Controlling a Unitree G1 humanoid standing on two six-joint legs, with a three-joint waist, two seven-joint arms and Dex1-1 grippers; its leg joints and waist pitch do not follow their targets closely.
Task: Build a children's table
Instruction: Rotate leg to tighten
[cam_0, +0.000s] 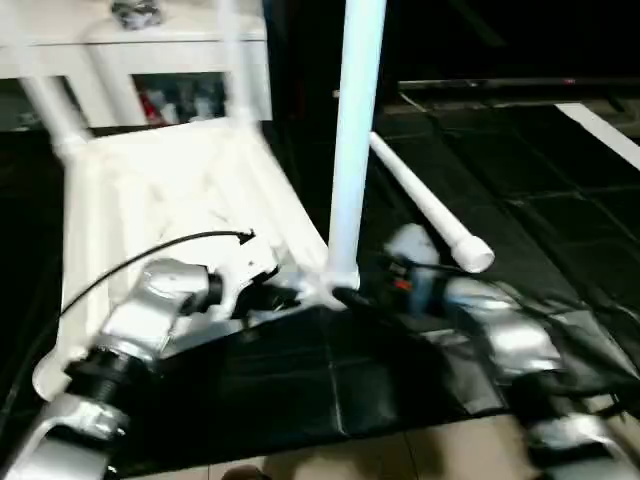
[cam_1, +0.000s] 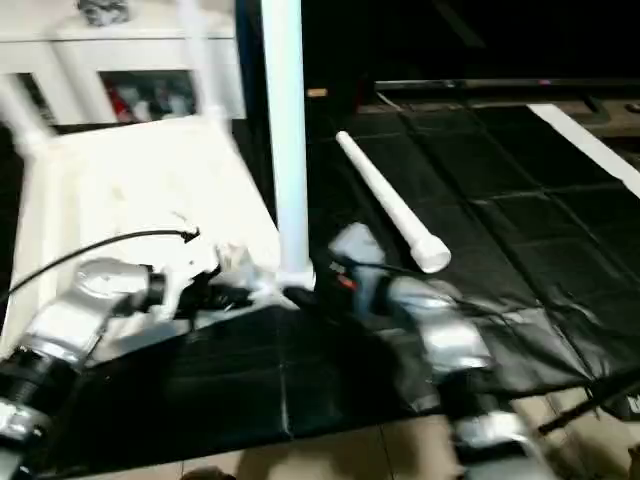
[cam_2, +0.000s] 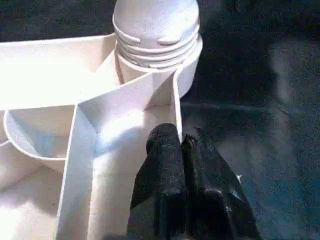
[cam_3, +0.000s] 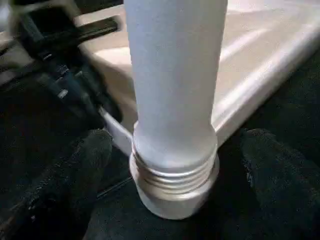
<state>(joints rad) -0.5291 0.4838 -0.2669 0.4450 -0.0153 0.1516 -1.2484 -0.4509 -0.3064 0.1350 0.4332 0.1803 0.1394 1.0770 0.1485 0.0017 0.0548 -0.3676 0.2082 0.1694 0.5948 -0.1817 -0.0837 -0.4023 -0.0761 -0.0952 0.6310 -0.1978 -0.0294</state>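
1. we find the table top (cam_0: 170, 190) upside down on the black floor mat (cam_0: 520, 230), one leg (cam_3: 172, 100) upright in its near corner socket (cam_3: 175, 192).
2. right tool (cam_3: 172, 165) stands open, fingers either side of that leg, not touching.
3. left tool (cam_2: 182, 165) is closed on the tabletop's thin rim beside the socket.

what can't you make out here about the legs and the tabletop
- Upright leg: top cut off by the head views' upper edge; how deep its thread sits is unclear.
- Far legs: blurred and cropped.
- Loose leg: far tip's outline blurred.
- Tabletop: ribs washed out.
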